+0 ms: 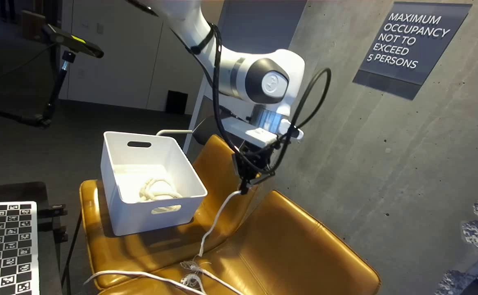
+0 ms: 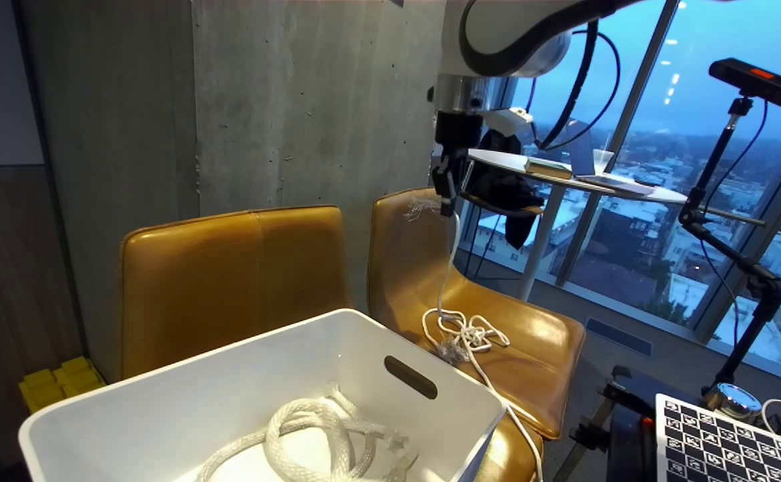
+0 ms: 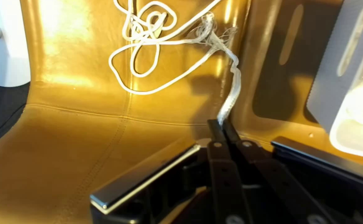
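Jaws pinched nearly together: in the wrist view the gripper (image 3: 221,125) has hold of a white cord (image 3: 236,81), whose frayed stretch runs to loose loops on a tan chair (image 3: 85,68). In an exterior view I see that strand hanging above the seat, near the white bin (image 1: 140,219) on the next chair (image 1: 140,250). I'd judge the cord caught and partly raised, its tangle on the seat outside the bin. In an exterior view, thicker rope (image 2: 342,447) lies looped inside the bin and a frayed tuft (image 2: 422,208) shows beside the gripper; behind are a concrete wall (image 2: 330,100), windows (image 2: 651,268) and a table (image 2: 502,159).
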